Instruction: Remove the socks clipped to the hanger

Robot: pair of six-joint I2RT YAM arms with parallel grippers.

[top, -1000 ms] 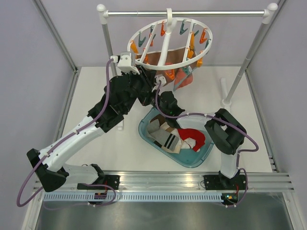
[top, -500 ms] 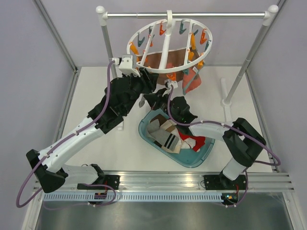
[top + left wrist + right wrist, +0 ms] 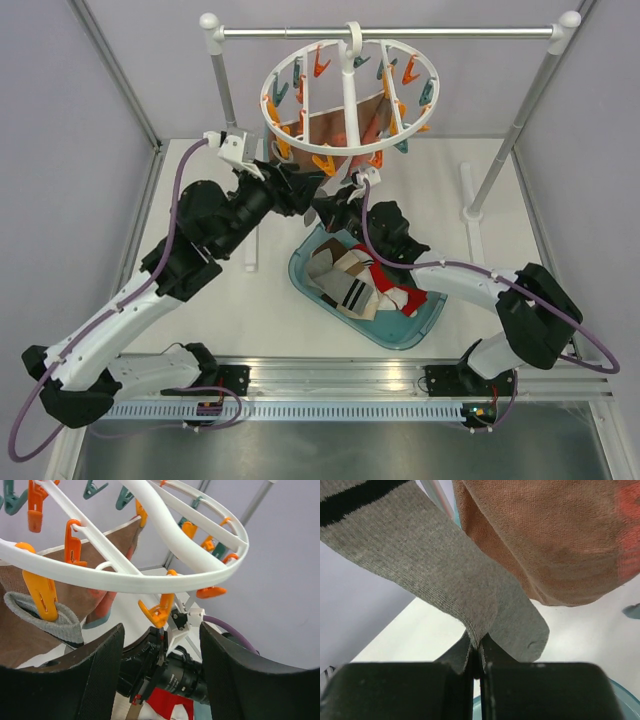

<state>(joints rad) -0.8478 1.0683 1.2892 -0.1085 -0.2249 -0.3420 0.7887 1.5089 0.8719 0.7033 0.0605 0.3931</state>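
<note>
The white ring hanger (image 3: 345, 100) hangs from the rail by its hook, with orange and teal clips. In the left wrist view an orange clip (image 3: 42, 595) on the ring (image 3: 150, 580) holds the cuff of a grey sock (image 3: 55, 620). My right gripper (image 3: 479, 655) is shut on a fold of that grey sock (image 3: 445, 570), which has a dark stripe; it sits just below the ring (image 3: 332, 207). My left gripper (image 3: 162, 667) is part open and empty, under the ring's near edge (image 3: 303, 188), facing the right gripper.
A brown cloth (image 3: 555, 545) with a coral part hangs inside the ring (image 3: 340, 125). A teal basin (image 3: 300, 275) below holds several loose socks (image 3: 350, 285). The metal rail (image 3: 390, 31) stands on white posts (image 3: 520, 120) at the back.
My right arm has reached up under the hanger. My left arm has drawn back to the left. The hanger has tilted.
</note>
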